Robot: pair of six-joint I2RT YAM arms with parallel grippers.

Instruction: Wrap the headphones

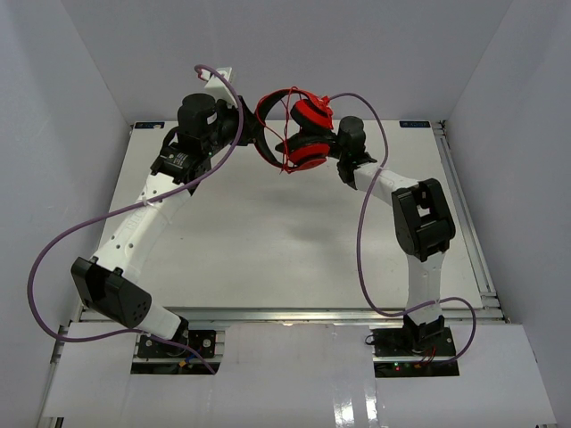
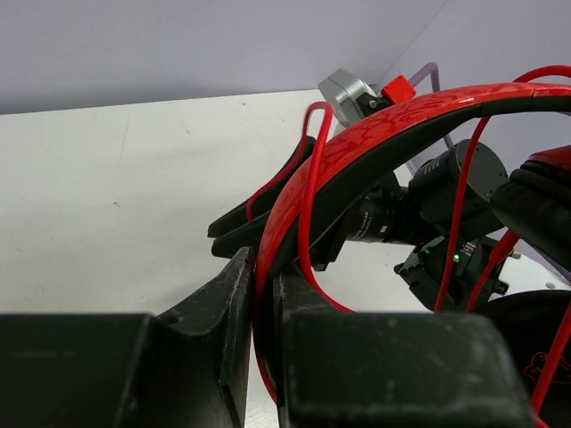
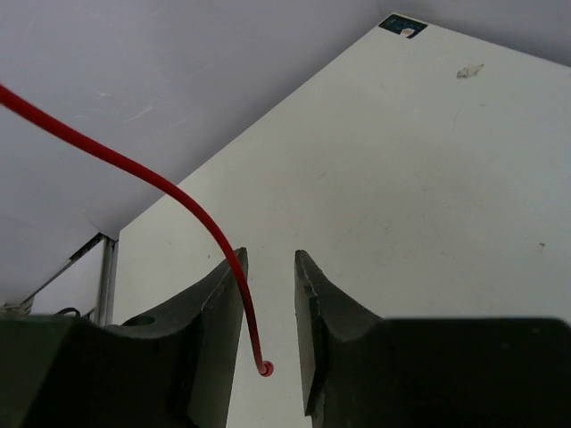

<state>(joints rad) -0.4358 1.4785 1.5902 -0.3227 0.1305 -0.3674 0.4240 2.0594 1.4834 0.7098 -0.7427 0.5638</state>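
Overhead, white table (image 1: 268, 241), pale walls (image 1: 71, 71) enclosing it, headphones (image 1: 312, 114) held above.

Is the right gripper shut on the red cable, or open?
Open. The right gripper shows a clear gap between its fingers; the red cable ends loose in that gap, beside one finger, not pinched.
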